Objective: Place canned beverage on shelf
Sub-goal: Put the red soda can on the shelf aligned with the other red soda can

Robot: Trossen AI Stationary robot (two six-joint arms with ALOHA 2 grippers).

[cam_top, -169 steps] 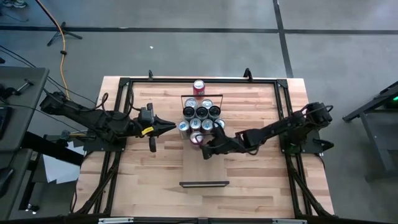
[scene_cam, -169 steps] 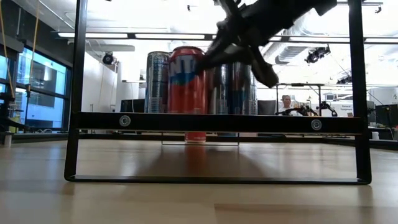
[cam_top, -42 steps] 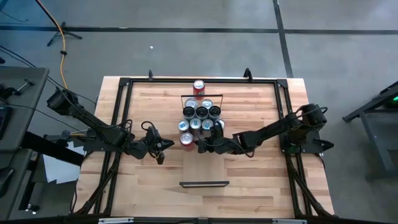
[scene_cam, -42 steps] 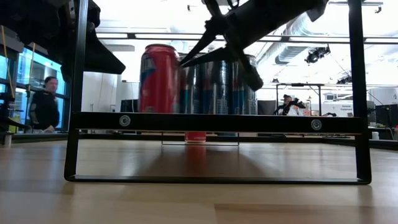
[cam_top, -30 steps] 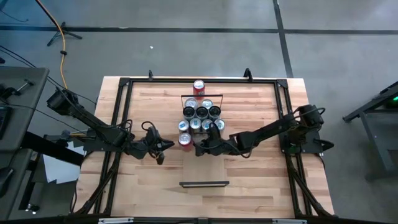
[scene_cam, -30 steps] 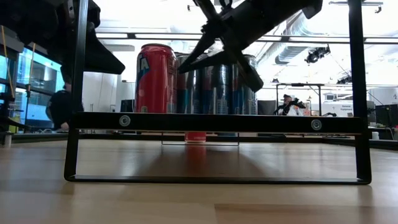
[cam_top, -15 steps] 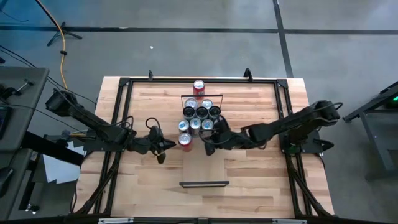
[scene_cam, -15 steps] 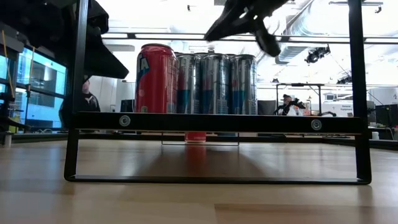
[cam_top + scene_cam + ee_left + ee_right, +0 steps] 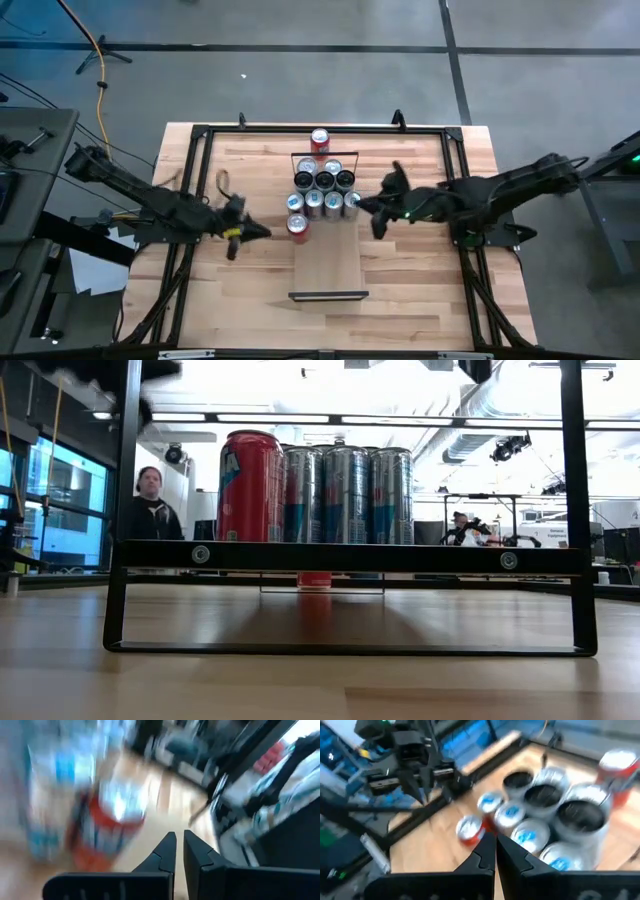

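High view | right gripper (image 9: 378, 216) withdrawn from red can (image 9: 298, 226) | both jaws seemingly closed, empty

I log a yellow cable (image 9: 100, 70) on the floor, well apart from the left gripper (image 9: 262, 232). White papers (image 9: 95, 270) lie farther from it, off the table edge. A person (image 9: 150, 500) stands in the room behind; another (image 9: 462, 530) is farther back.

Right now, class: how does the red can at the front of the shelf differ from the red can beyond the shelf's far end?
The front red can stands on the shelf beside silver cans; the far red can stands alone on the tabletop. Both are upright and red.
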